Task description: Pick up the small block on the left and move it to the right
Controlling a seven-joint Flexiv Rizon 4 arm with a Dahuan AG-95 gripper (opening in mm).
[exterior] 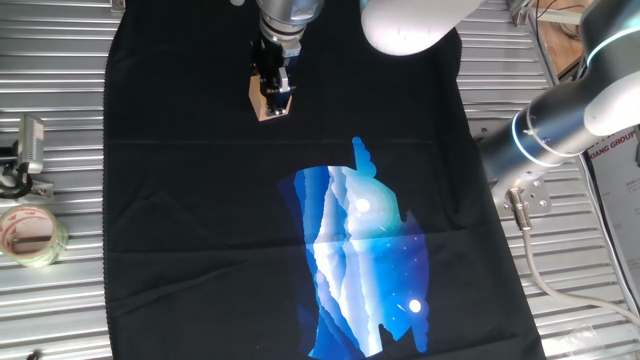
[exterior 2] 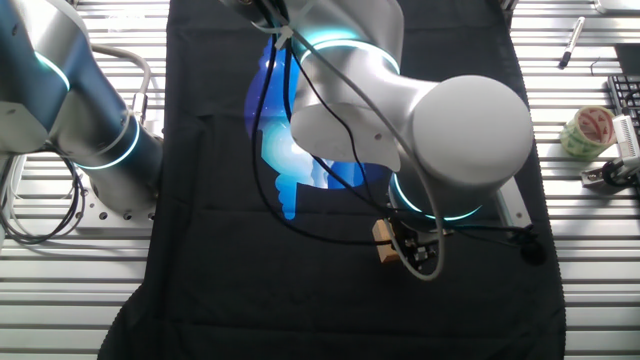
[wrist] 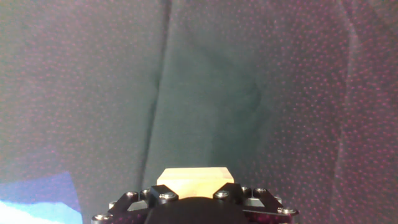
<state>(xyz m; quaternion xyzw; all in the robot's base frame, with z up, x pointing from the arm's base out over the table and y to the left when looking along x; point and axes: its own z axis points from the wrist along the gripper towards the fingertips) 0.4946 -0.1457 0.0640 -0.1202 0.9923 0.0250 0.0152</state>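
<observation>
The small block (exterior: 266, 104) is a light tan wooden cube near the far edge of the black cloth (exterior: 180, 200), a little left of centre. My gripper (exterior: 273, 93) stands over it with its fingers shut on the block's sides. In the other fixed view the block (exterior 2: 383, 243) shows just under the wrist, with the gripper (exterior 2: 398, 250) mostly hidden by the arm. In the hand view the block (wrist: 194, 179) sits between the fingertips of the gripper (wrist: 194, 194), low over the cloth. I cannot tell whether it touches the cloth.
A blue and white print (exterior: 365, 250) covers the cloth's middle. A clear tape roll (exterior: 30, 235) and a metal clamp (exterior: 28, 150) lie on the slatted table off the cloth. The arm's base (exterior: 560, 120) stands at the right.
</observation>
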